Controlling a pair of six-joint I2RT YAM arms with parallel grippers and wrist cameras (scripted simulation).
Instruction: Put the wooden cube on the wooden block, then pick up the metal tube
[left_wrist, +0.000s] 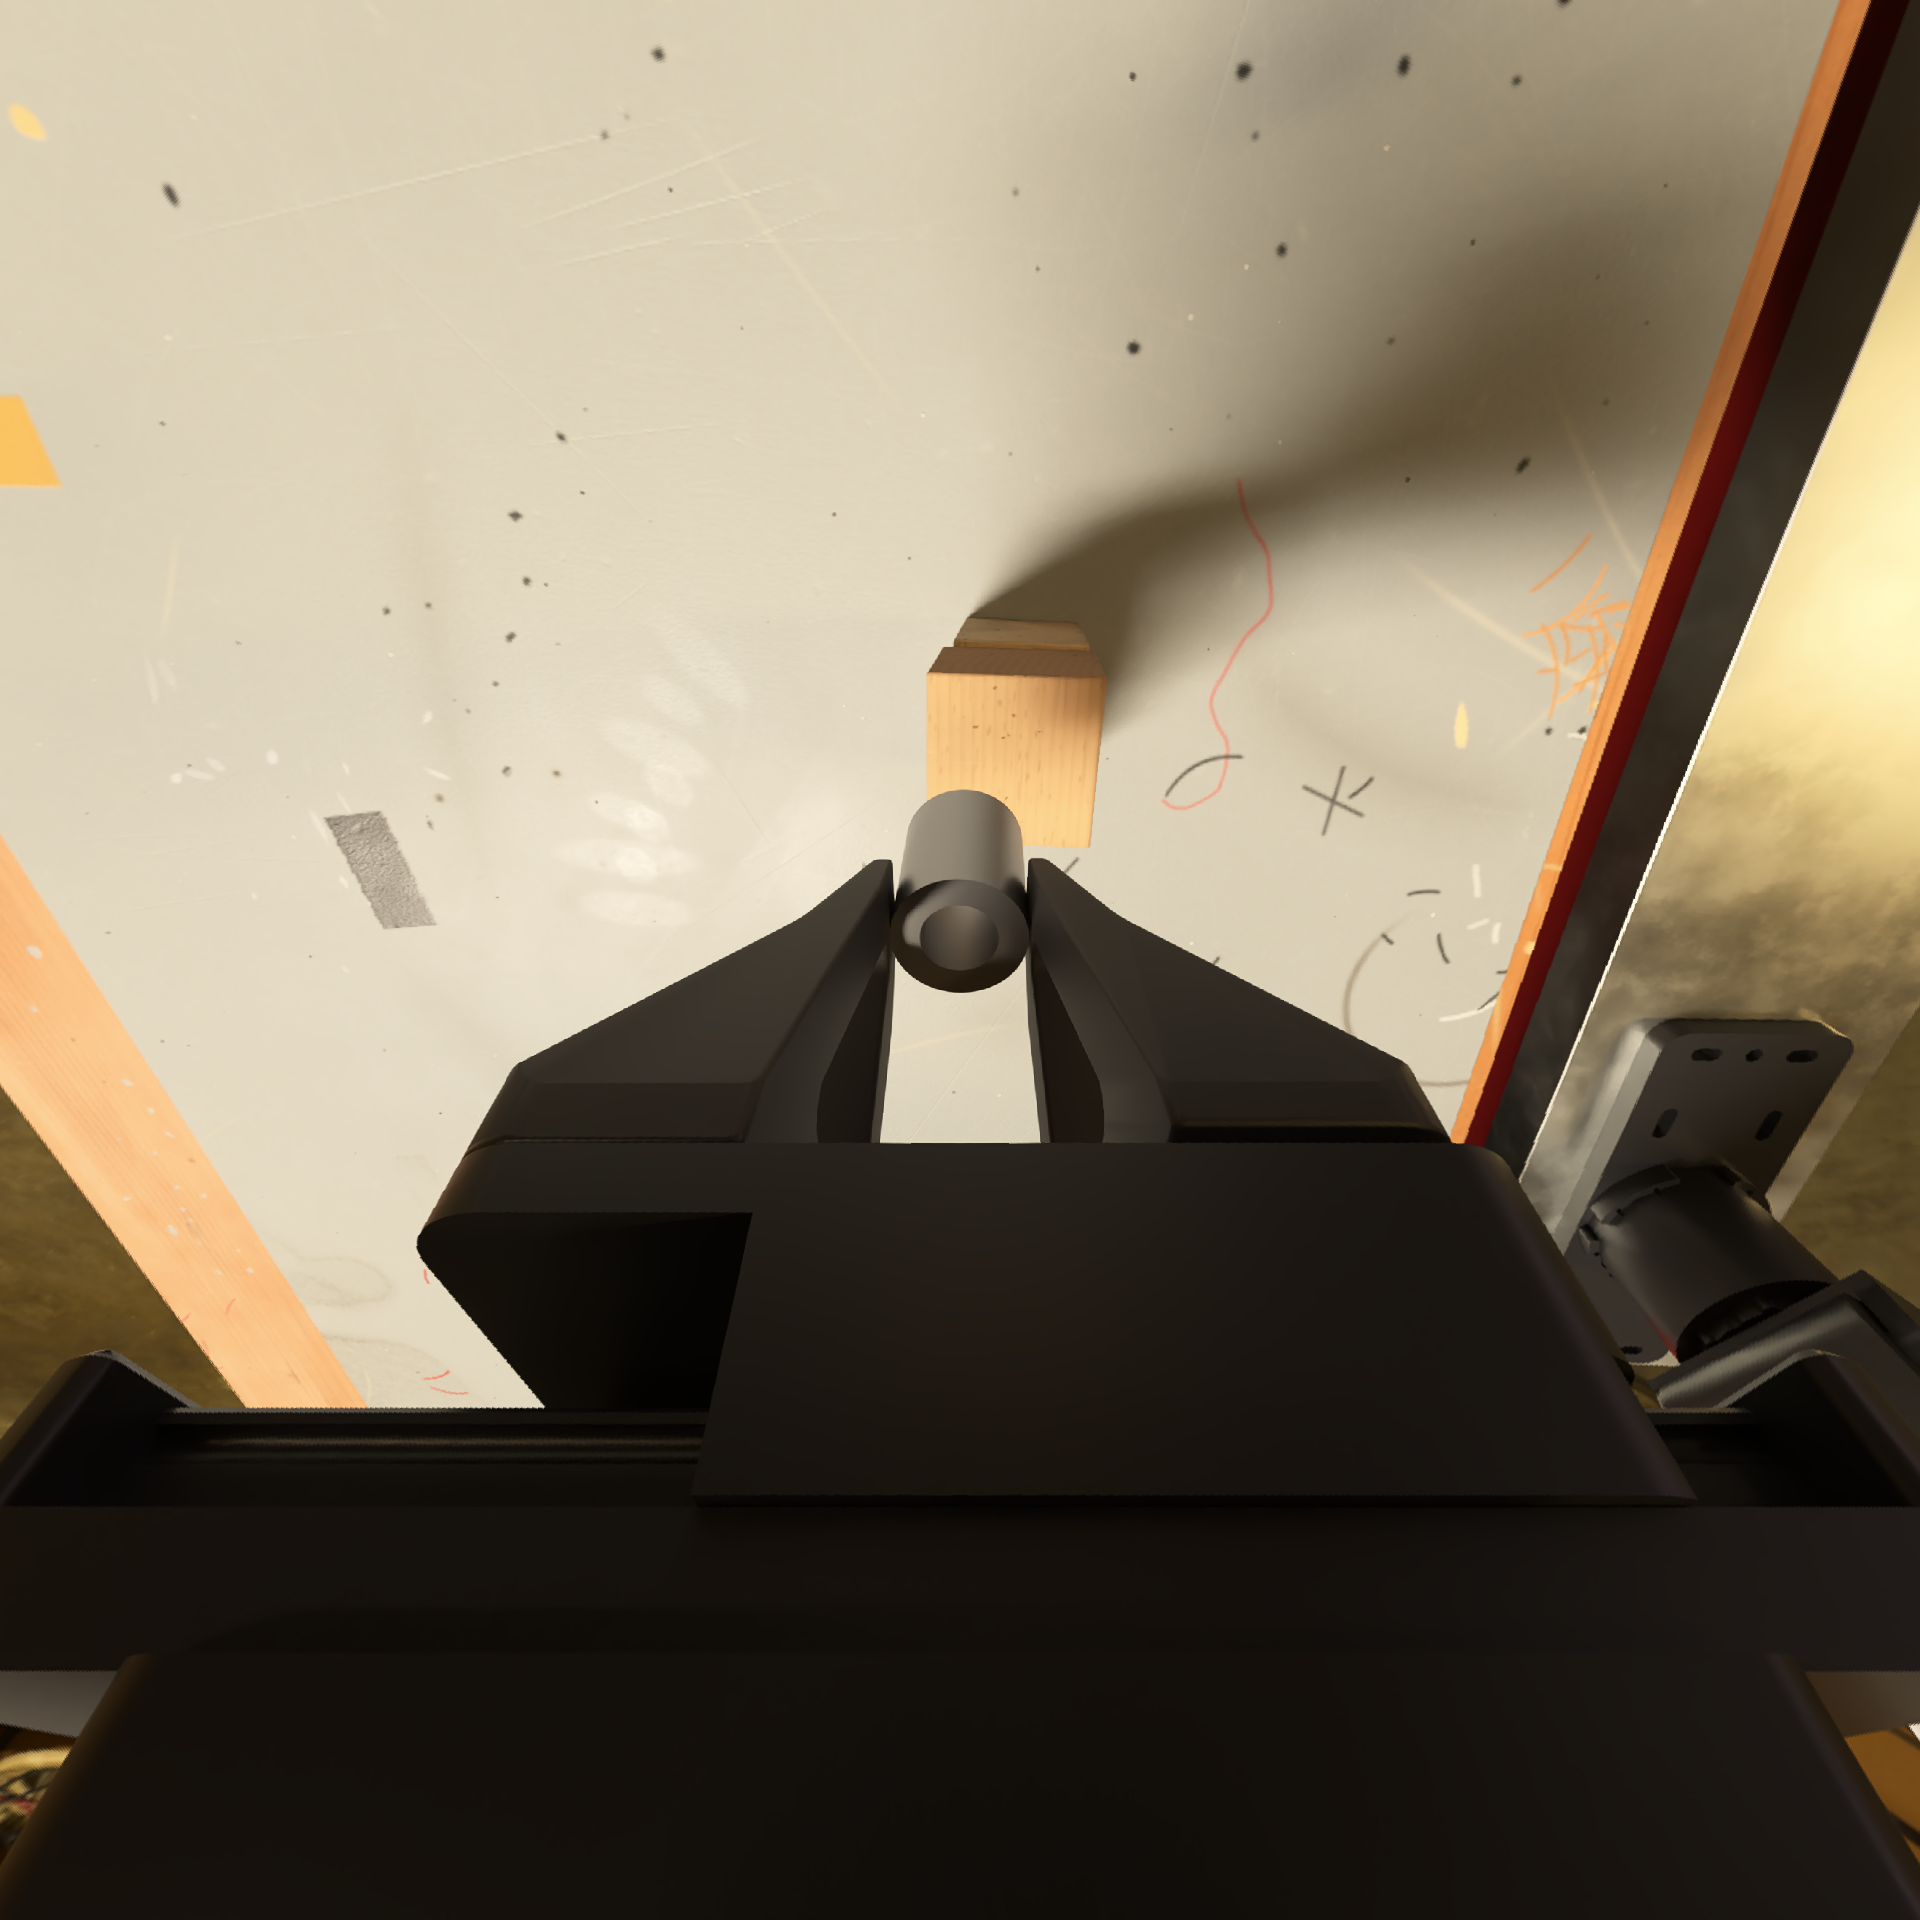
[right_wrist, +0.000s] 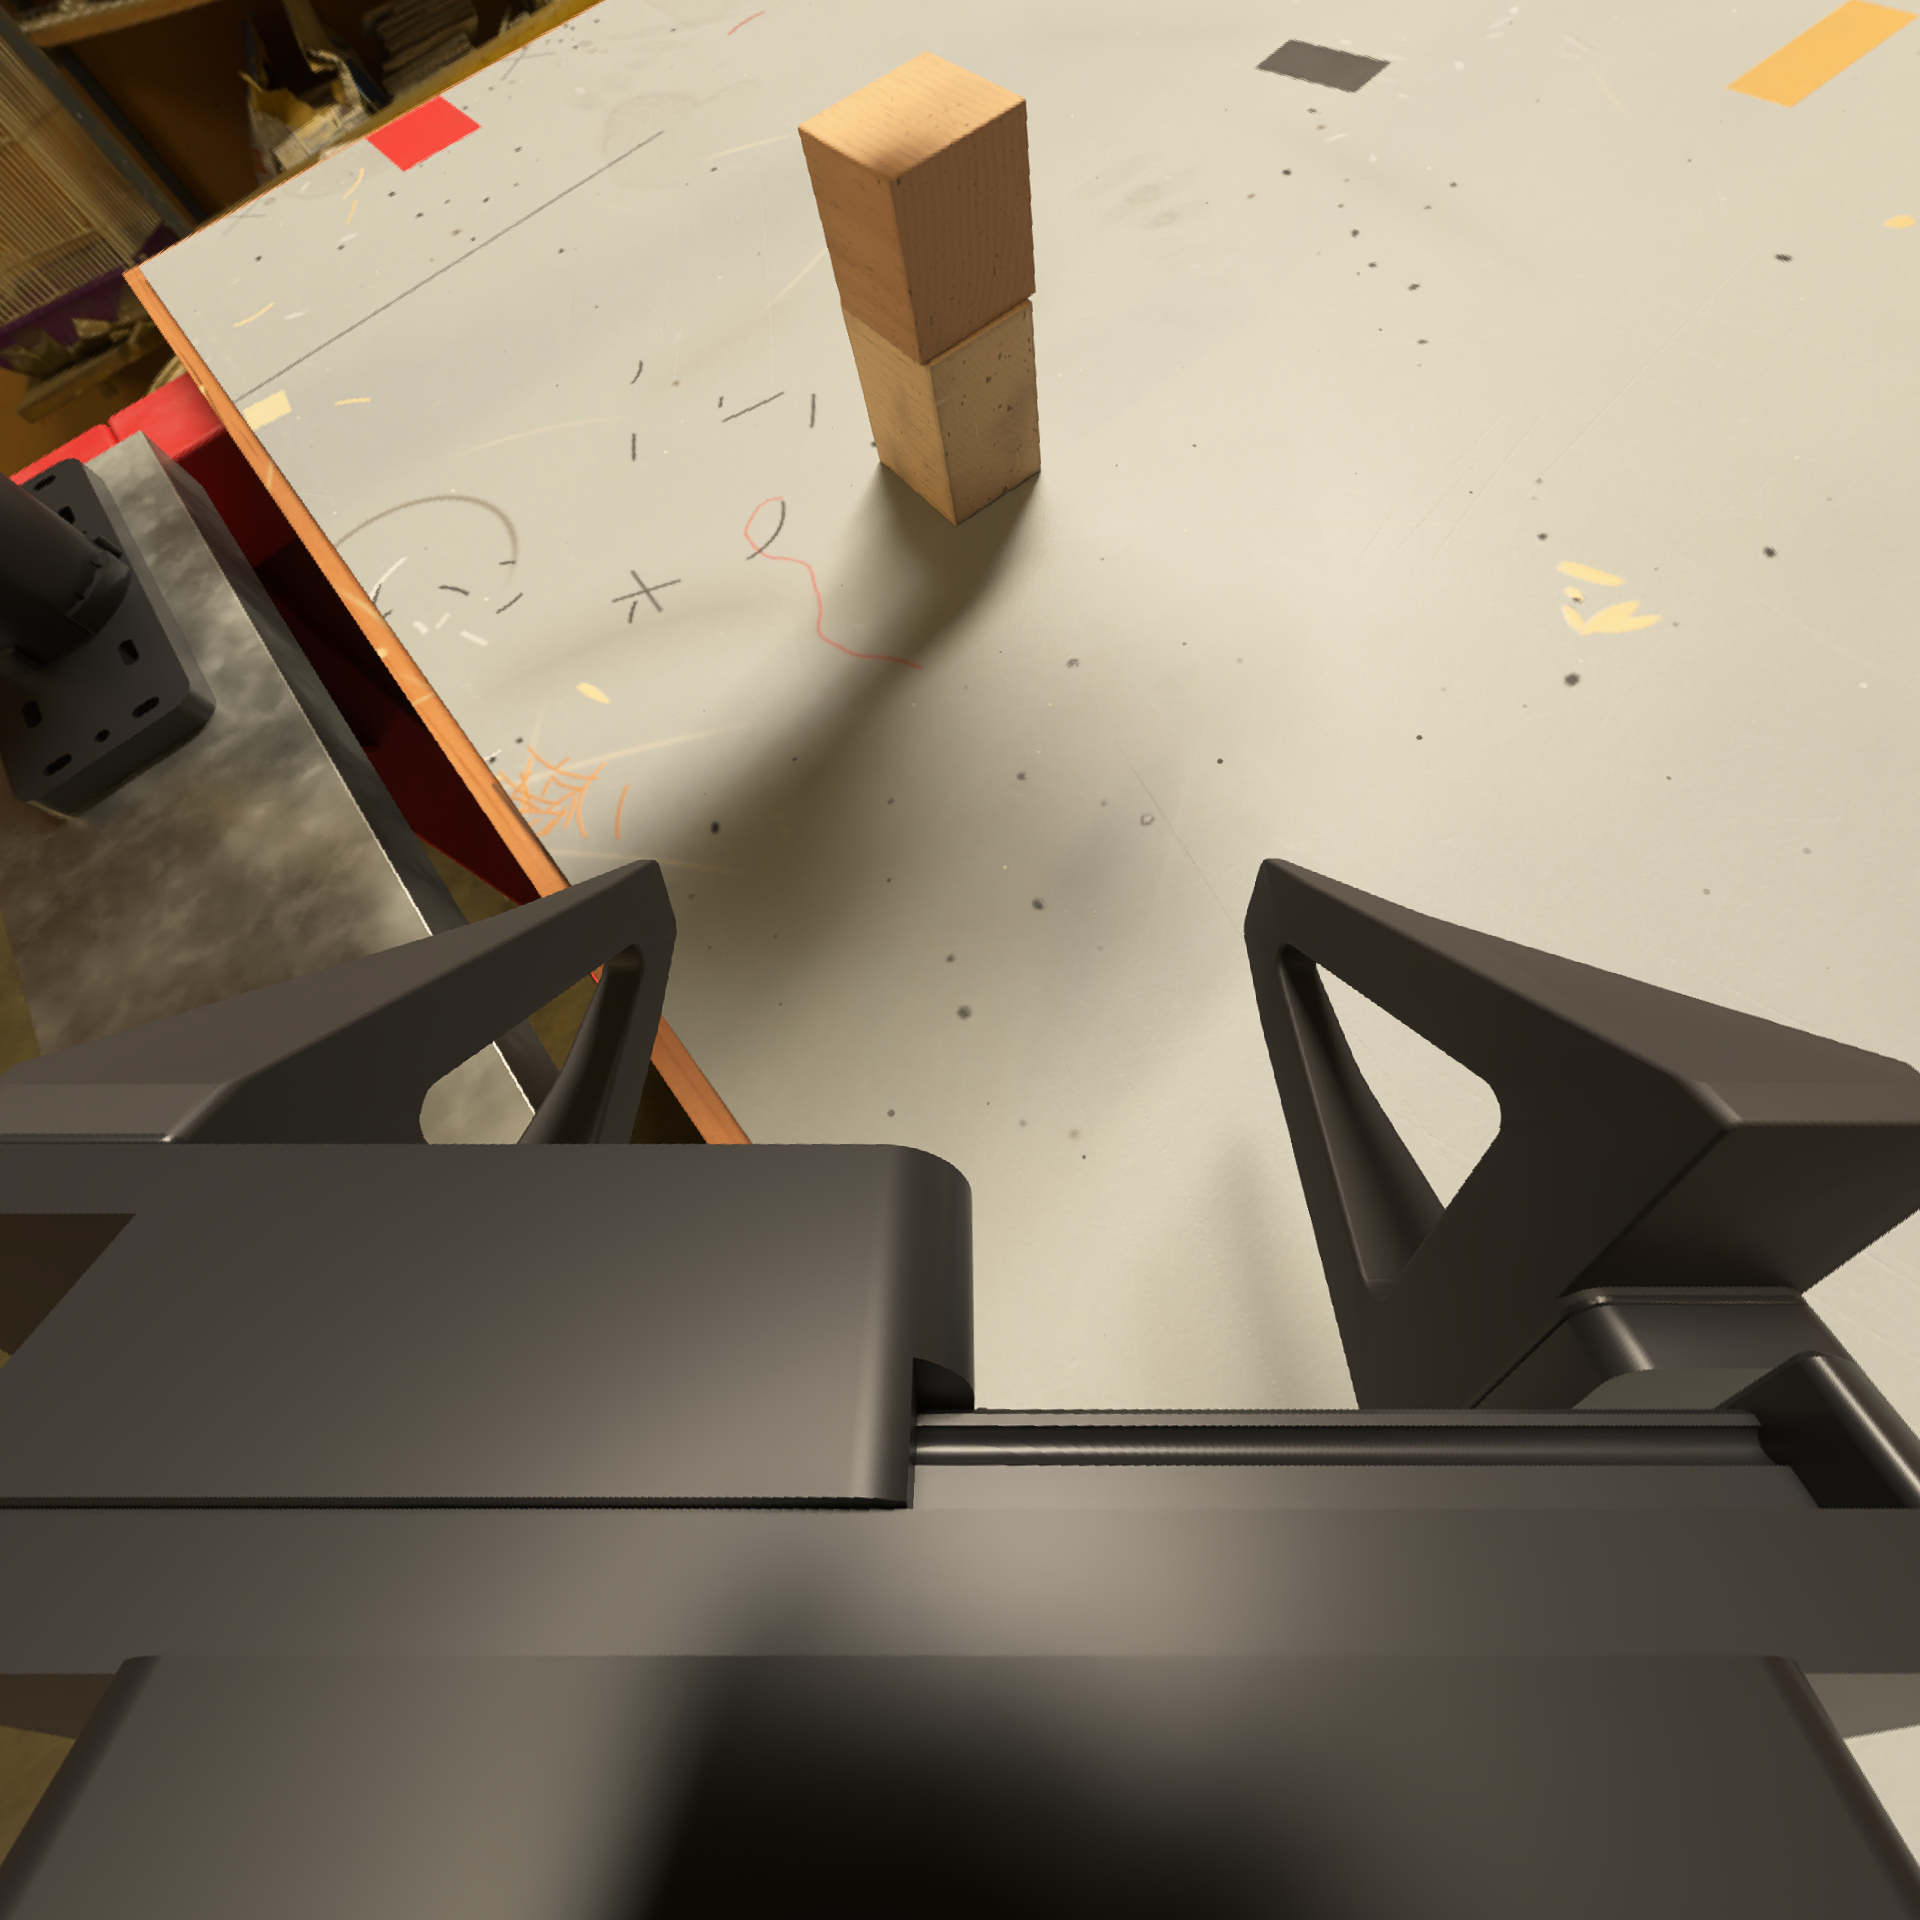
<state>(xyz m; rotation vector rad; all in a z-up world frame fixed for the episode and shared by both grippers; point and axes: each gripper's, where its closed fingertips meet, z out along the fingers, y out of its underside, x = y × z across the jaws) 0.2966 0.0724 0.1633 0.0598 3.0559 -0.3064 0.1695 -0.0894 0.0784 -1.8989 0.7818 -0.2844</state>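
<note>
While the wooden cube (right_wrist: 920, 197) sits squarely on top of the paler wooden block (right_wrist: 951, 410), making a small upright tower on the scuffed cream bench (right_wrist: 1351, 623), the left gripper (left_wrist: 959, 914) has its fingers (left_wrist: 862, 966) pressed against both sides of the dark metal tube (left_wrist: 958, 904), which is held up off the bench with its open end facing the camera. From there the tower stands just beyond the tube. The right gripper (right_wrist: 956, 894) hangs well short of the tower, fingers (right_wrist: 1340, 1039) spread wide around nothing.
</note>
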